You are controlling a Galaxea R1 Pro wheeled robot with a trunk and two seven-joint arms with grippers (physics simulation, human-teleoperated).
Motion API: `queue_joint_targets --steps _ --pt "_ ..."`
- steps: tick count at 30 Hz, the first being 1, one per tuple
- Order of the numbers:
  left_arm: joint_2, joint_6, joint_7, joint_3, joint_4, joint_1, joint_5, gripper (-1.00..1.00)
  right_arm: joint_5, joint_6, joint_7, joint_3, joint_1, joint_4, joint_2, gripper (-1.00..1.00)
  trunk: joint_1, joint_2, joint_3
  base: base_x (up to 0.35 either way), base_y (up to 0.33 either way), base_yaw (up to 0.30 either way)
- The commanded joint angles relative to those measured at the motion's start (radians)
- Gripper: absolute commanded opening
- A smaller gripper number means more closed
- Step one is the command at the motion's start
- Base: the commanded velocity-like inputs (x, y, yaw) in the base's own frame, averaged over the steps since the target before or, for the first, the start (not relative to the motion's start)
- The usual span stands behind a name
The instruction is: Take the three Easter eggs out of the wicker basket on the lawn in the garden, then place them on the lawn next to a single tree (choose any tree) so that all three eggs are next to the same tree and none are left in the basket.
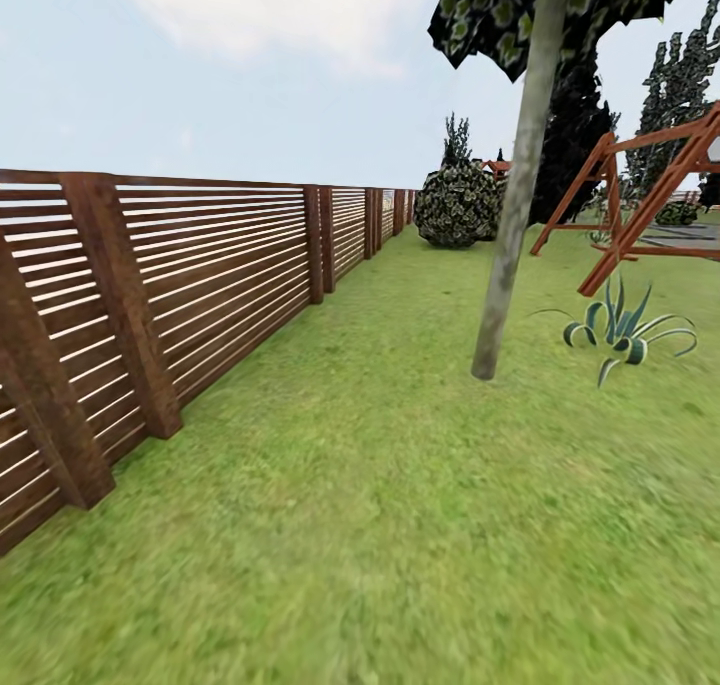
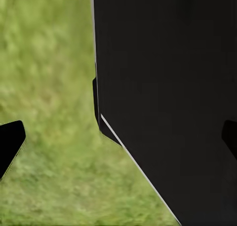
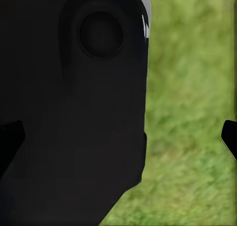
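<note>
Lawn [image 1: 400, 525] nearest | tree [image 1: 520, 195] crown cropped | grippers — both spread, dark body between fingertips

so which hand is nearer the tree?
Right, probably. The tree stands ahead, right of centre; left hand and right hand both hang by the robot's body over lawn, far from it.

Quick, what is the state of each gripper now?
Left gripper: open, holding nothing, above the grass.
Right gripper: open, holding nothing.
</note>
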Motion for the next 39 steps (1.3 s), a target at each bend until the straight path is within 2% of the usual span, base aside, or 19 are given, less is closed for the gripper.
queue_joint_targets --steps 1,29,39 --pt "0.0 0.0 0.0 0.0 -0.002 0.001 0.0 1.0 0.0 0.0 0.0 0.0 -0.001 0.002 0.0 1.0 0.001 0.0 -0.001 0.333 0.0 0.0" --pt "0.0 0.0 0.0 0.0 -0.002 0.001 0.001 1.0 0.0 -0.001 0.0 0.001 -0.001 0.002 0.0 1.0 0.001 0.0 -0.001 0.333 0.0 0.0" --pt "0.0 0.0 0.0 0.0 -0.002 0.001 0.0 1.0 -0.001 -0.001 0.0 0.0 -0.001 0.002 0.0 1.0 0.001 0.0 -0.002 0.333 0.0 -0.122"
